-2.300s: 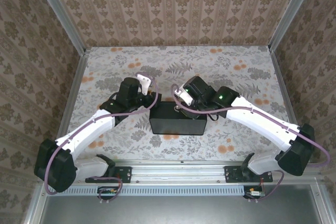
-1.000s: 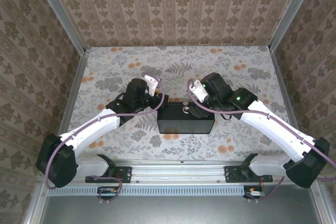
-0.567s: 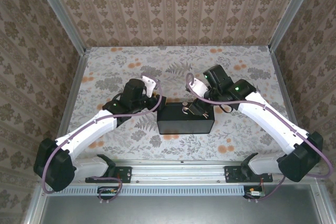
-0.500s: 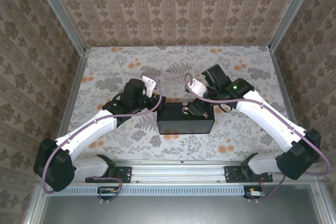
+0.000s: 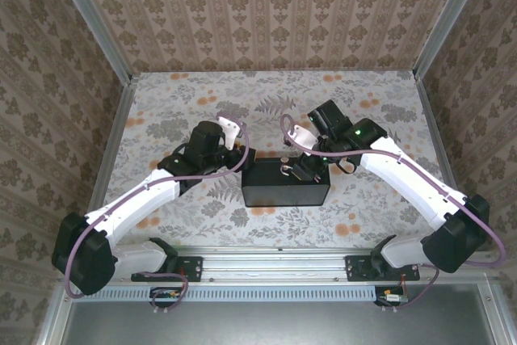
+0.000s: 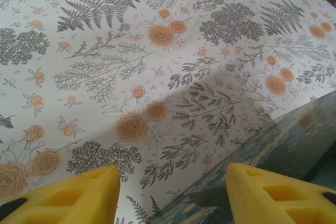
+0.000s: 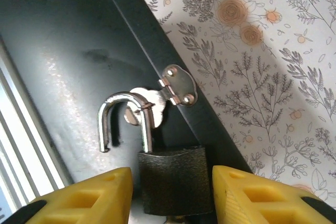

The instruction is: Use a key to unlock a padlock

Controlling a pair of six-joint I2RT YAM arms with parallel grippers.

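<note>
Right hand (image 7: 170,170) hangs over the black box (image 5: 275,191) in the middle of the table (image 5: 363,103), pointed down at the padlock (image 7: 172,182). Its yellow fingers (image 7: 84,195) stand partly apart, one on each side of the dark lock body. A thin gap shows on either side, so it looks close around the lock without clearly squeezing it.

The padlock sits on the box top near the far edge, hooked through a small silver hasp (image 7: 178,88). Its shackle (image 7: 118,100) has one leg seated in the body. The other end is free and curves down over the lid, clear of the body.

Over at the box's left far corner, the left hand (image 6: 173,174) is partly open with nothing between its fingers. Beneath it lie the flowered table and, to one side, an edge of the box.
</note>
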